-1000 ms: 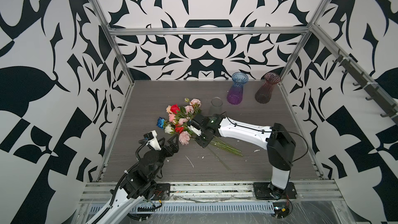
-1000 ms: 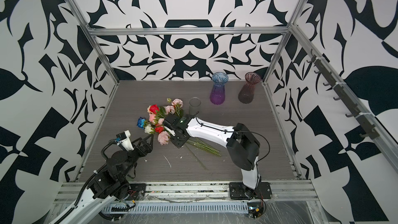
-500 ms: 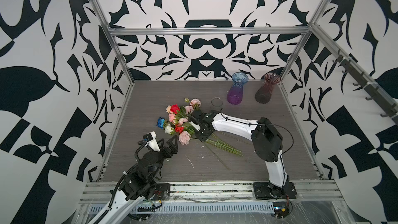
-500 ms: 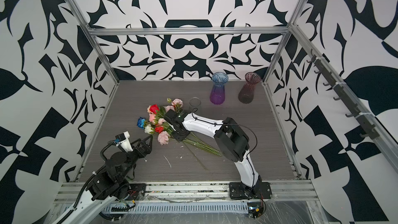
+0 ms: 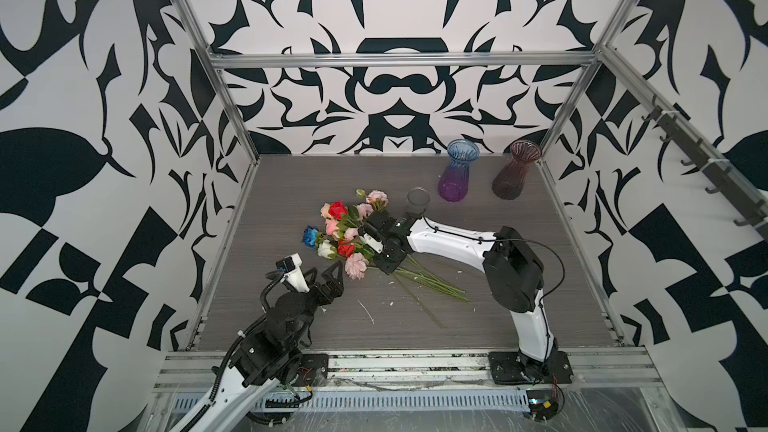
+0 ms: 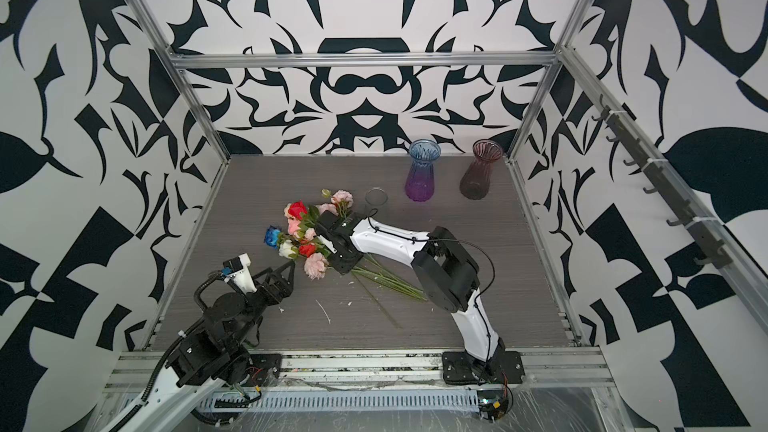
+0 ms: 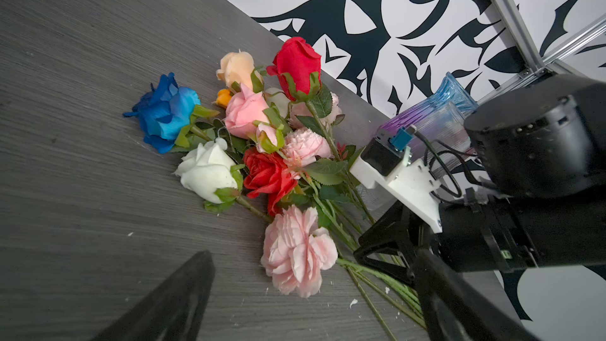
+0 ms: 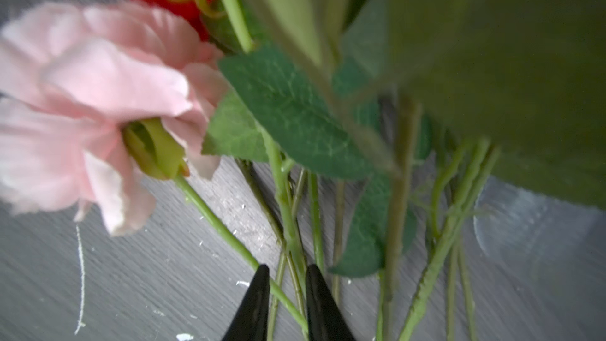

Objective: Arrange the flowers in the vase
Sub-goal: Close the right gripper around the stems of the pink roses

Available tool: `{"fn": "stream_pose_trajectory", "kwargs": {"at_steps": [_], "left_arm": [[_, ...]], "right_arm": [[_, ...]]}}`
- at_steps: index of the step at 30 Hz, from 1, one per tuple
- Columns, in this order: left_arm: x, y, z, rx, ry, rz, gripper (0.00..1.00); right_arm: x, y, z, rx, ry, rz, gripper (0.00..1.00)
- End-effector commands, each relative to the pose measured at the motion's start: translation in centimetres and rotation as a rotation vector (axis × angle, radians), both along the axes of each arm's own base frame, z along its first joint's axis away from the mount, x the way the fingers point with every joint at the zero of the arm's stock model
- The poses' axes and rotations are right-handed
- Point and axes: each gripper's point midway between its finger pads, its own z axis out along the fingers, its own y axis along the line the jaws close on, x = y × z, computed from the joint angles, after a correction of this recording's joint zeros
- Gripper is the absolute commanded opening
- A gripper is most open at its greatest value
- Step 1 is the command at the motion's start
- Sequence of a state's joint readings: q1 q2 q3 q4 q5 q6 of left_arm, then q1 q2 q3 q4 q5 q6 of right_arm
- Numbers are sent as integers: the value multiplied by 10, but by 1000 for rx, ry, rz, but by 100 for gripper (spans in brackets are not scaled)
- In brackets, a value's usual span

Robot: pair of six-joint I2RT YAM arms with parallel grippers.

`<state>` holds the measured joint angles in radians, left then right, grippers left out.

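Observation:
The flowers [image 5: 345,234] [image 6: 305,234] lie bunched on the grey table, blooms to the left and green stems [image 5: 428,284] trailing right. My right gripper [image 5: 384,265] [image 6: 343,268] is down on the bunch just behind the blooms. In the right wrist view [image 8: 287,277] its jaws stand narrow, still closing around several stems [image 8: 288,224]. My left gripper [image 5: 324,270] [image 7: 313,257] is open, low at the front left. A pink ruffled bloom [image 7: 296,250] lies just ahead of it, untouched. A blue-purple vase [image 5: 457,172], a maroon vase [image 5: 515,172] and a clear glass vase [image 5: 417,201] stand at the back right.
Patterned walls and metal frame posts [image 5: 232,118] close in the table on three sides. White crumbs [image 5: 368,313] dot the front middle. The right arm's elbow [image 5: 513,272] hangs over the right half of the table.
The right arm has shifted a little to the left and its jaws have narrowed onto the stems. The left arm has barely moved and stays open.

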<state>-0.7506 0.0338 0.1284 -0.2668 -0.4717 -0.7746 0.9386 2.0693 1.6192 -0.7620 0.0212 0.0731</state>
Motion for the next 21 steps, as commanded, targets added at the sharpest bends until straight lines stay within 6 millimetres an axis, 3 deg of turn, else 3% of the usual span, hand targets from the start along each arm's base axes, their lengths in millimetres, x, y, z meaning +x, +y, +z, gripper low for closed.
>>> {"fn": "stream_pose_trajectory", "kwargs": {"at_steps": [1,9,12,15,21], "left_arm": [[-1,3,5,-19,0,11,99],[-2,5,4,-23,8,19,99],[-3,6,3,-20,17,20,99],[-4,7,2,-20,25,23,99],[-4,7,2,-20,26,25,99]], "right_arm": [[1,10,18,37,-13,27,19],[-1,16,5,23,14,87,20],[0,16,6,18,18,87,11],[2,18,22,33,-11,88,1],[3,22,66,78,-80,114,0]]}}
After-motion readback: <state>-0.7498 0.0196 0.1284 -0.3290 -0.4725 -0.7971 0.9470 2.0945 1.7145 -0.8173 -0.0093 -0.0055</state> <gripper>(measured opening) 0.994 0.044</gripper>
